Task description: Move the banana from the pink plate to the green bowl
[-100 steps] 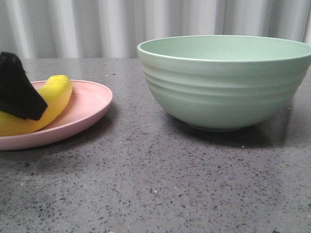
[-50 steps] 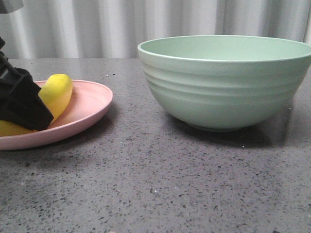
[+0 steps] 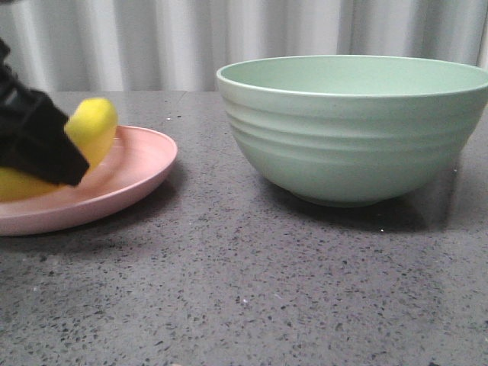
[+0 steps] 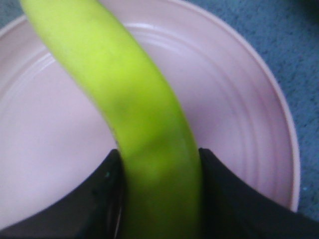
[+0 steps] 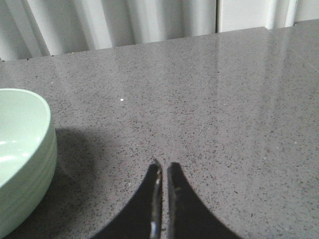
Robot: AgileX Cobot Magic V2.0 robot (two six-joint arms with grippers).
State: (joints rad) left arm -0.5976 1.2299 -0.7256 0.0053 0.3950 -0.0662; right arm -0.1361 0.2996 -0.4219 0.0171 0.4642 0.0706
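The yellow banana [image 3: 93,128] is over the pale pink plate [image 3: 133,171] at the front view's left, its right end lifted a little off the plate. My left gripper [image 3: 42,141] is shut on the banana near its middle. In the left wrist view the banana [image 4: 129,99] runs between the two black fingers [image 4: 99,194] above the plate [image 4: 239,114]. The sage-green ridged bowl [image 3: 358,130] stands to the right, empty as far as I see. My right gripper [image 5: 163,172] is shut and empty over bare table, with the bowl's rim [image 5: 30,134] beside it.
The table is dark grey speckled stone [image 3: 252,290]. A pale pleated curtain [image 3: 191,42] hangs along the far edge. A stretch of bare table separates plate and bowl.
My left gripper has risen slightly with the banana in it. The banana's right end has lifted and tilted up off the plate. The bowl has not moved.
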